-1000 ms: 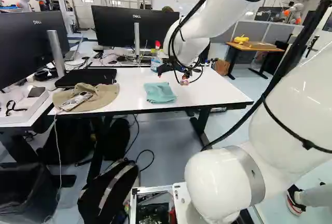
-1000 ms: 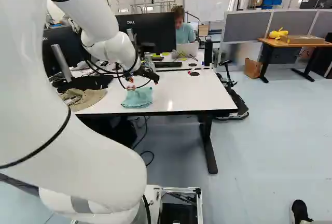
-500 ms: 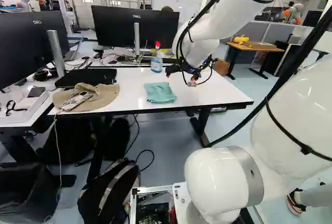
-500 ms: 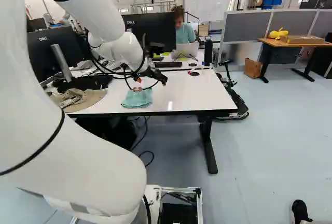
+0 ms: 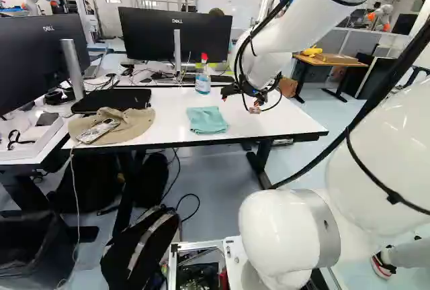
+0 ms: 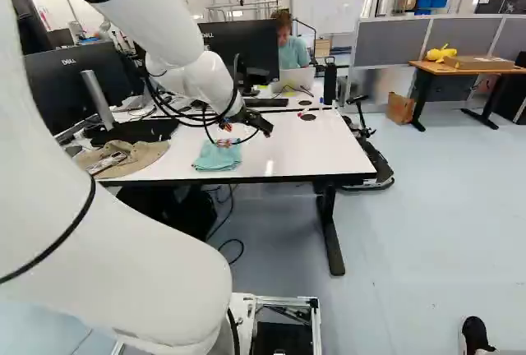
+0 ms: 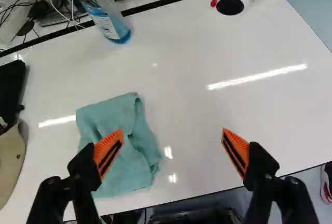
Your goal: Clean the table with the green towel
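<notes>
"State of the hand [image 5: 248, 99]?"
"Raised over the counter [image 5: 282, 119], fingers spread wide, nothing pinched between the pads [image 7: 107, 154]."
"And the green towel [image 5: 207, 121]?"
"On the counter, loosely folded. In the wrist view it lies below and to one side of the hand [image 7: 172, 130], one finger overlapping it in the line of sight. The left base view shows it left of the hand, apart from it."
"Containers?"
"One spray bottle [image 7: 109, 21], upright beyond the towel, near the counter's far edge; blue liquid inside. One white tray [image 5: 23, 155] at the left of the left base view, bearing a black strap [image 5: 15, 141] and a dark grey item [image 5: 48, 119]. One black bin [image 5: 20, 226] on the floor; contents too dark to certify."
</notes>
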Tool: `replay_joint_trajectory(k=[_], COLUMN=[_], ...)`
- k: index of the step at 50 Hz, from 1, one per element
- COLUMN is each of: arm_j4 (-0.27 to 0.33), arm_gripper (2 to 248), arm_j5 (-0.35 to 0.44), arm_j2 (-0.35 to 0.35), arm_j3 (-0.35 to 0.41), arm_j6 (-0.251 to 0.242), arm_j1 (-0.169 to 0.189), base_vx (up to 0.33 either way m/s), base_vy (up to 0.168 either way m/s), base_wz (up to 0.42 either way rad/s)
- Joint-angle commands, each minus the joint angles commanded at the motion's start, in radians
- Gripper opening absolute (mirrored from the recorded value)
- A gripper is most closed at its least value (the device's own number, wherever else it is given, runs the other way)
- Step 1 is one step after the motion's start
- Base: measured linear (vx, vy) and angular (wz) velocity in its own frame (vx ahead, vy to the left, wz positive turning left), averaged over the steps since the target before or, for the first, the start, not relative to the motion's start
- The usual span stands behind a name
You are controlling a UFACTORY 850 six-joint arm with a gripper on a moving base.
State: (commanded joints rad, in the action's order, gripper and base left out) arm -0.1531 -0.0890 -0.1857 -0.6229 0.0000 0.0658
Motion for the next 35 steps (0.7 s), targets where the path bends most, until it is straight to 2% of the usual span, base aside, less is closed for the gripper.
replay_joint_trajectory(k=[17,35], arm_j4=[0.006,0.018], arm_gripper=[247,247], arm_j5=[0.039,0.114], arm_j2=[-0.004,-0.011], arm_j3=[0.021,0.064], arm_j6=[0.000,0.000], arm_j1=[-0.003,-0.008], base_vx=[0.000,0.000], base_vy=[0.000,0.000], base_wz=[0.000,0.000])
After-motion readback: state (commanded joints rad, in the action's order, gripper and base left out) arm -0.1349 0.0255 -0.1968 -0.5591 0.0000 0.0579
